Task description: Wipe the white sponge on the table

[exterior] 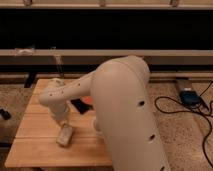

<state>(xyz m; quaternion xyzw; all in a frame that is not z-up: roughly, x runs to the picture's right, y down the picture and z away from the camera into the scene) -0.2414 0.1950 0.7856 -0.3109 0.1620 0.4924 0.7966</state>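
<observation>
Where the gripper (62,121) hangs, 1 white sponge (65,135) is held (over table (35,127)).

My tool is holding the white sponge over my light wooden plank desk (35,125), near its front; an orange object (88,100) is lying farther back, partly hidden.

Orange dish (88,100) pt-hidden; blk cables (167,107) + blue box (189,95) on speckled floor (182,132) — rt side.
</observation>
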